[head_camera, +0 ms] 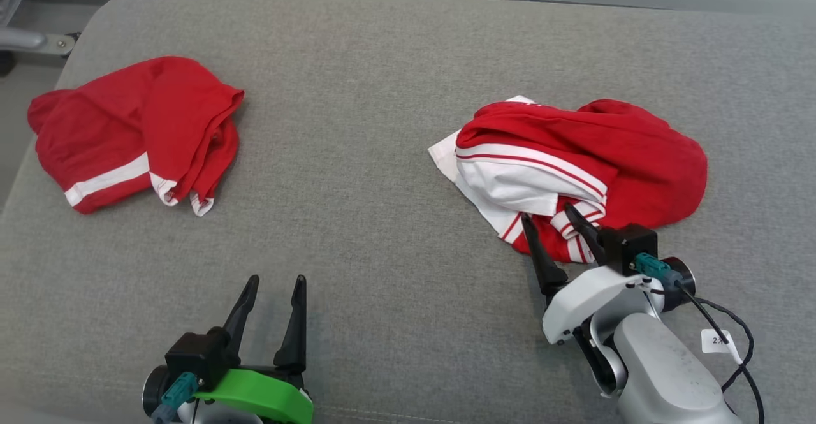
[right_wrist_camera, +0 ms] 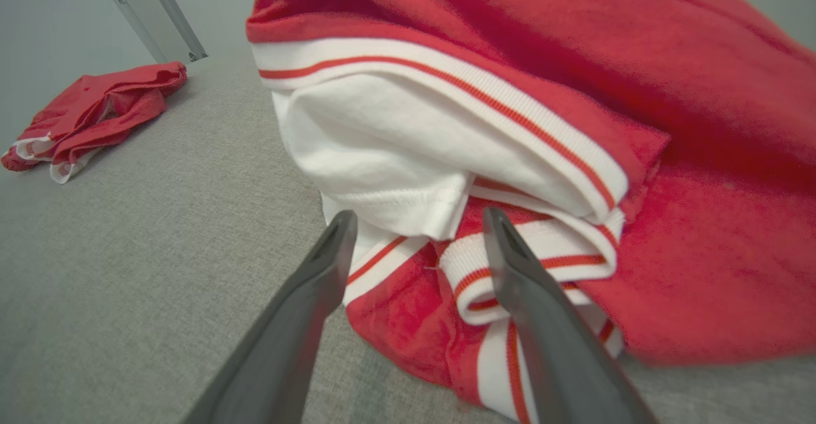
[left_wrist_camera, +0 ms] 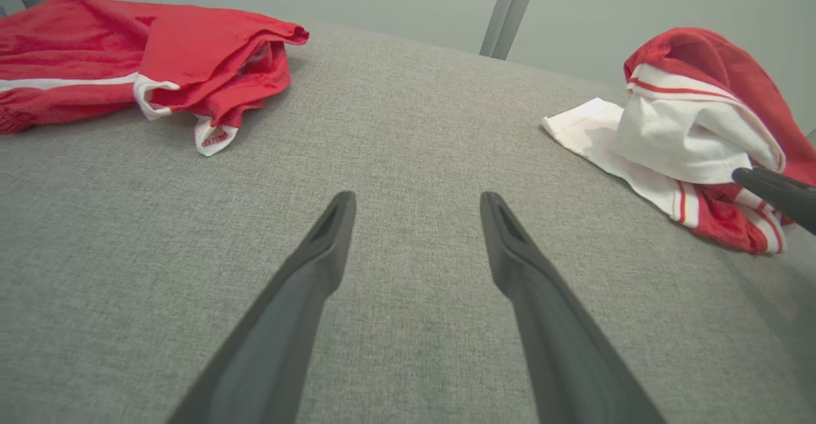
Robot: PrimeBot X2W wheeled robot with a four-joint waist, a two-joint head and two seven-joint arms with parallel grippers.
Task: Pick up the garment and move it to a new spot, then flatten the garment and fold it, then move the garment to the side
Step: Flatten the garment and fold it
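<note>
Even soft light, faint shadows; wrist views edge-warped.

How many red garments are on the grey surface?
2. One red garment lies far left; one red-and-white garment lies right, at the right gripper. Either heap might hide another.

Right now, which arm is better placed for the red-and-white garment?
Right: the right gripper sits at the near edge of the red-and-white garment, fingers beside a striped cuff; the left gripper hangs over bare cushion.
</note>
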